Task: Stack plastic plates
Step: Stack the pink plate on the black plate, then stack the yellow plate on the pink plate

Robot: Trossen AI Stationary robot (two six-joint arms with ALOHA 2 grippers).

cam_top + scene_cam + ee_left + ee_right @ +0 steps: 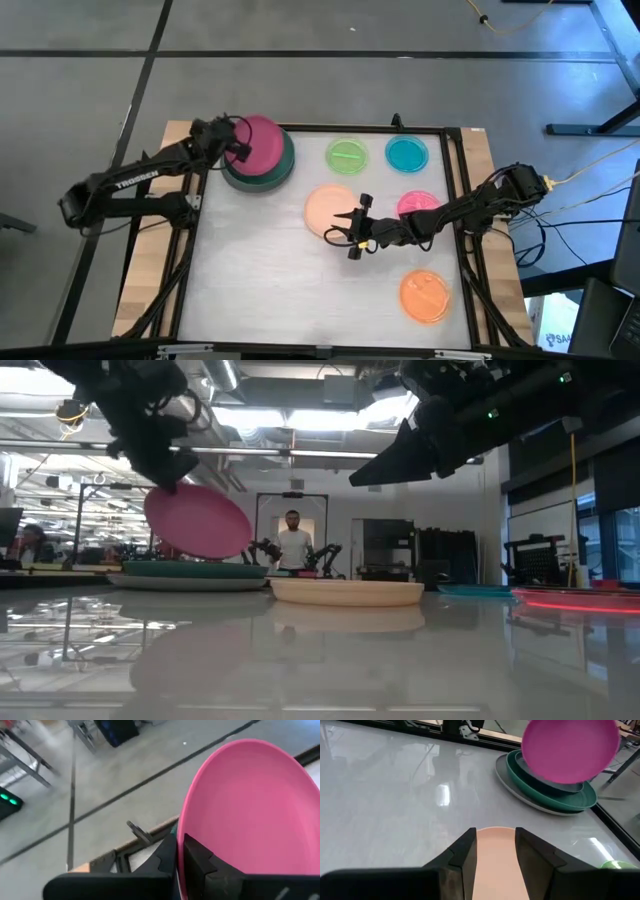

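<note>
My left gripper [238, 150] is shut on the magenta plate [262, 143], holding it tilted over the stack near the table's far left. That stack is a grey plate [506, 776] at the bottom, a teal plate [570, 800] on it and a dark plate [545, 781] inside. My right gripper [350, 232] is open and hovers above the near right rim of the peach plate [325, 208], which lies flat mid-table. In the right wrist view its fingers stand either side of the peach plate [497, 865] without touching it. My left gripper pinches the magenta plate's rim [186, 832] on its left side, one finger [167, 857] on one face and the other finger [202, 862] on the other. The fingers come from the table's left, slanting down. The plate [197, 520] is lifted clear and hangs tilted above the stack.
The small green plate [347, 155] and cyan plate [406, 153] lie along the far edge. A pink plate [418, 203] lies partly under the right arm, and an orange plate [425, 295] sits near right. The near left of the white table [250, 290] is bare. A person [293, 545] stands far behind.
</note>
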